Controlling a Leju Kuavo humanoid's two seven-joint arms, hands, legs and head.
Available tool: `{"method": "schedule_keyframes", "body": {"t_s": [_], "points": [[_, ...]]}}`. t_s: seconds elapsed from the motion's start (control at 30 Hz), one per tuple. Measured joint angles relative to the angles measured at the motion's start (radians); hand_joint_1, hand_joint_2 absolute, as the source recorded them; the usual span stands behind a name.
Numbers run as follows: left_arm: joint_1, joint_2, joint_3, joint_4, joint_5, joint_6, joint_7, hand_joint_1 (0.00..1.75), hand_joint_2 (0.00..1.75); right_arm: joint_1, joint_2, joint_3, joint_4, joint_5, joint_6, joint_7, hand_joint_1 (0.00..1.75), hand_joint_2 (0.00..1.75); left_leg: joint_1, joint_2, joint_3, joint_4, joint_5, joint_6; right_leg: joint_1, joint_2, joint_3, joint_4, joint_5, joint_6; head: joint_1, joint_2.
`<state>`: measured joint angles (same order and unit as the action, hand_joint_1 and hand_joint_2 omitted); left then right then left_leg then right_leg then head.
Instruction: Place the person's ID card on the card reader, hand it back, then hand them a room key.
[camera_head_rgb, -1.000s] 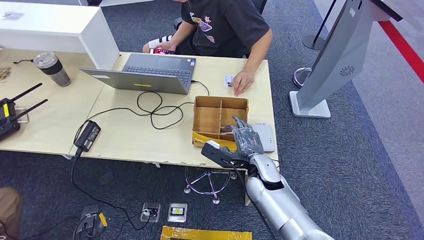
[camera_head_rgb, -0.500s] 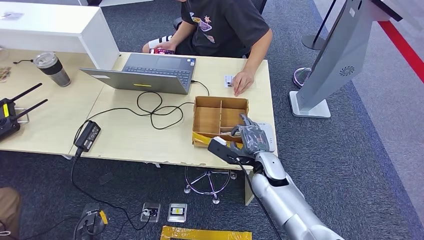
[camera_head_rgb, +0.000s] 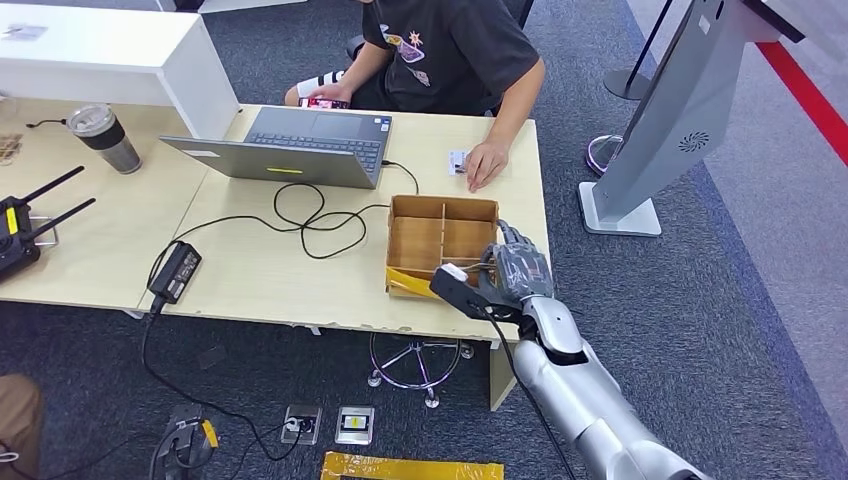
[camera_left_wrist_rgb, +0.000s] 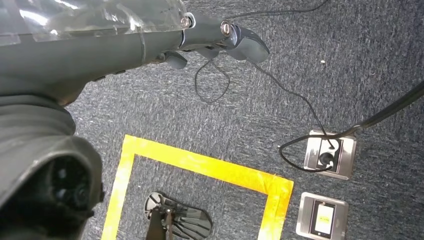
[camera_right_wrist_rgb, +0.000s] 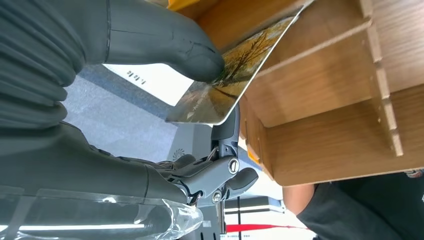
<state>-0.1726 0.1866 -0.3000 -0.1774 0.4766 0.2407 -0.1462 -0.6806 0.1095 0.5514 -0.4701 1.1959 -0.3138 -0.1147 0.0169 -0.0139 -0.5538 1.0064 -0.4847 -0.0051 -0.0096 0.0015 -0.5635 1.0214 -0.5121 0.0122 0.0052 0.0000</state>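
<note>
Right hand sat at the 3 o'clock edge of the partitioned brown cardboard tray, on the pale wooden desk. In the right wrist view the thick grey thumb pressed on a glossy card printed with autumn trees, fingers beneath, so the hand was pinching that room-key card right against the tray's wall. Card reader hidden under the hand, could not place it. Small white ID card lay at the desk's 1 o'clock corner, just beside the seated person's hand. Open grey laptop at 11 o'clock of the tray, black cable looped between them. Left hand hung over grey carpet, its fingers loosely curled.
</note>
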Motion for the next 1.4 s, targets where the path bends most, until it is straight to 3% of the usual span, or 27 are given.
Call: {"method": "schedule_keyframes", "body": {"t_s": [0.1, 0.27, 1.0, 1.2, 1.4], "points": [[0.0, 0.0, -0.003, 0.0, -0.005, 0.0, 0.0, 0.0, 0.0, -0.006, -0.005, -0.001, 0.006, 0.0, -0.006, -0.001, 1.58, 1.75, 0.0, 0.0, 0.0, 0.0, 0.0, 0.0, 0.0, 0.0, 0.0, 0.0, 0.0, 0.0, 0.0, 0.0], [0.0, 0.0, -0.004, 0.0, -0.009, 0.001, 0.0, 0.0, 0.0, -0.015, -0.01, -0.002, 0.014, 0.0, -0.012, -0.004, 1.75, 1.75, 0.0, 0.0, 0.0, 0.0, 0.0, 0.0, 0.0, 0.0, 0.0, 0.0, 0.0, 0.0, 0.0, 0.0], [-0.003, -0.001, -0.022, 0.0, -0.016, 0.011, 0.0, 0.0, 0.0, -0.062, -0.014, -0.029, -0.005, 0.0, -0.076, -0.035, 1.75, 1.75, 0.0, 0.0, 0.0, 0.0, 0.0, 0.0, 0.0, 0.0, 0.0, 0.0, 0.001, 0.0, 0.0, 0.0], [-0.003, -0.001, -0.022, 0.0, -0.013, 0.015, 0.0, 0.0, 0.0, -0.081, -0.017, -0.06, -0.148, -0.052, -0.024, -0.049, 1.75, 1.75, 0.0, 0.0, 0.0, 0.0, 0.001, 0.0, 0.0, 0.0, 0.0, 0.0, 0.001, 0.0, 0.0, 0.0], [0.001, -0.002, -0.022, 0.001, -0.008, 0.022, 0.0, 0.0, 0.0, -0.123, -0.025, -0.122, -0.47, -0.145, 0.037, -0.06, 1.75, 1.75, 0.0, 0.0, 0.0, 0.0, 0.001, 0.0, 0.0, 0.0, 0.0, 0.0, 0.001, 0.0, 0.0, 0.0]]}}
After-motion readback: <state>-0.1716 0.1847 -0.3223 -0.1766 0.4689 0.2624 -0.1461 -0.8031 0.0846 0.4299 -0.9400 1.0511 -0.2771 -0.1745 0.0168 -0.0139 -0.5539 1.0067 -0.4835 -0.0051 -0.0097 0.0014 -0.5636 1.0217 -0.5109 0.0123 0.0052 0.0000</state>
